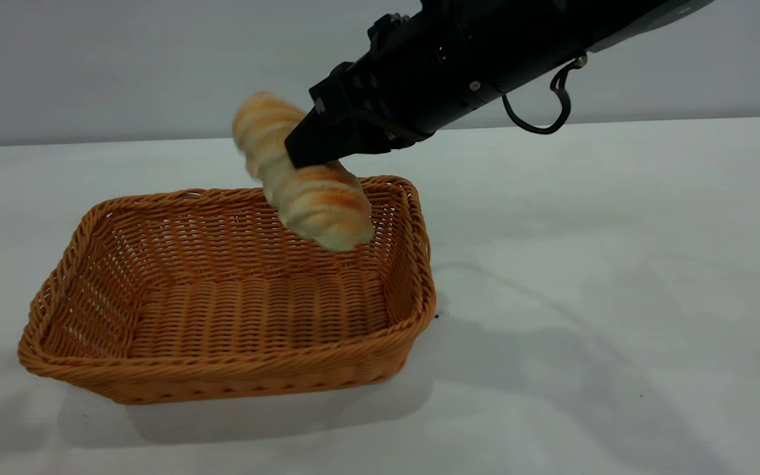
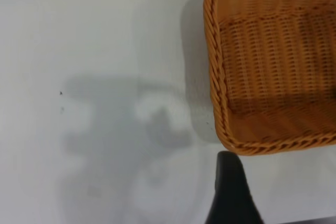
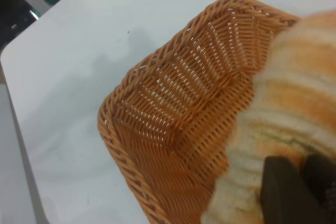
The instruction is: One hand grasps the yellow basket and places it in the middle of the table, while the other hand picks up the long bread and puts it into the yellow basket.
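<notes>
R gripper (image 1: 301, 148) clamped on long bread (image 1: 301, 181), held tilted in air over far-R part of yellow basket (image 1: 221, 376) | basket sits on table (image 1: 617, 264), nothing inside | L gripper (image 2: 231, 192) just beside basket rim, finger state can't tell

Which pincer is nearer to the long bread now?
Right. The right pincer grips the long bread above the yellow basket; the left pincer is outside the basket rim, holding nothing.
</notes>
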